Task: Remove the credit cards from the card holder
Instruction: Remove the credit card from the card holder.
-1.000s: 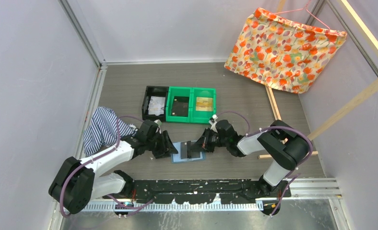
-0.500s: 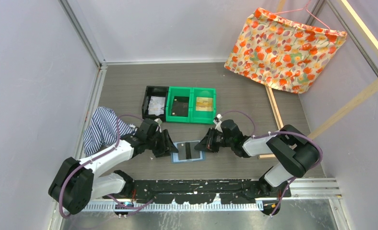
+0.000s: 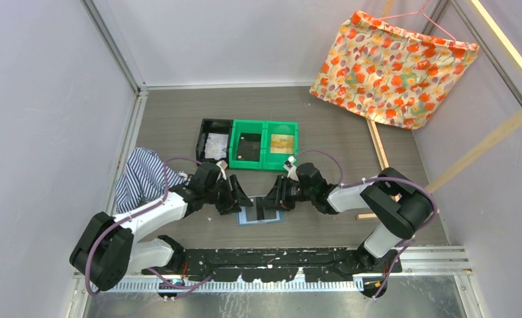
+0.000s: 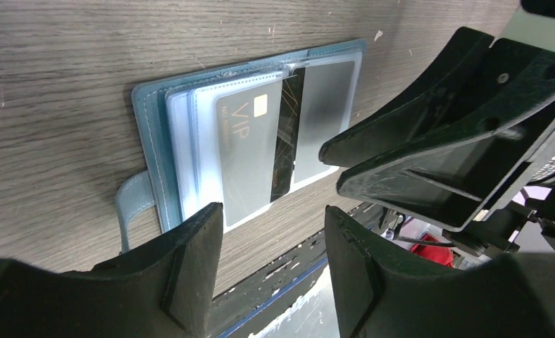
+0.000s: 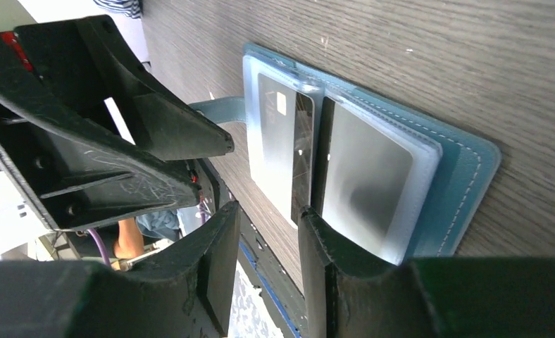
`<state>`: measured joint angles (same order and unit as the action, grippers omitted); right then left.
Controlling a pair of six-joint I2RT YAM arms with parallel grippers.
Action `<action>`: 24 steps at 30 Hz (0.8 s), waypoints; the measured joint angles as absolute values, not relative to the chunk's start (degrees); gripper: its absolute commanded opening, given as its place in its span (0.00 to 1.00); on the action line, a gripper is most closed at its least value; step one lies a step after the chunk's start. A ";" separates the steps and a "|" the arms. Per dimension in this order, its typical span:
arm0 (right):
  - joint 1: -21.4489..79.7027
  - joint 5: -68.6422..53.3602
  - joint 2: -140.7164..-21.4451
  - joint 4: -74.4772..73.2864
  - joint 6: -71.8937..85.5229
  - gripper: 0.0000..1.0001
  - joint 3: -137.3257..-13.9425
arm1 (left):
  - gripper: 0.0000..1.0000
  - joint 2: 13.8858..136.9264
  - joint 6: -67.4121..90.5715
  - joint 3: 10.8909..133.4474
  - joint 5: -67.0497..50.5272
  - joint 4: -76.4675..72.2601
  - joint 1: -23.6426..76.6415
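- The holder (image 3: 261,212) lies open and flat at the lower centre of the top view, inside facing up so the cards can slide out.
- A dark card (image 4: 250,151) sits tucked inside.
- The left gripper (image 4: 271,215) hovers above, fingers apart and empty, probably to steady the holder.
- The right gripper (image 5: 267,211) faces it, fingers narrowly apart and empty.

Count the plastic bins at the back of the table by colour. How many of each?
Green bins: 2
Black bin: 1
Total: 3
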<state>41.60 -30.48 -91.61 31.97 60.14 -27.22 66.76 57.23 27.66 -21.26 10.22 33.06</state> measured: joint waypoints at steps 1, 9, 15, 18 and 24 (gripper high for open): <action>41.67 -30.61 -92.18 32.03 60.12 0.42 -27.31 | 0.57 66.98 57.28 27.66 -21.26 9.82 33.06; 41.78 -30.94 -95.42 32.10 60.14 0.42 -27.88 | 0.56 71.16 58.02 26.61 -21.21 6.81 33.15; 41.78 -30.98 -95.90 32.25 60.14 0.42 -28.08 | 0.51 73.10 58.46 26.09 -21.67 3.90 33.17; 41.78 -30.98 -96.05 32.49 60.16 0.42 -28.08 | 0.50 73.97 58.61 26.02 -22.09 2.52 33.17; 41.78 -30.98 -96.31 32.88 60.23 0.42 -28.08 | 0.48 74.19 59.20 25.76 -22.09 1.80 33.26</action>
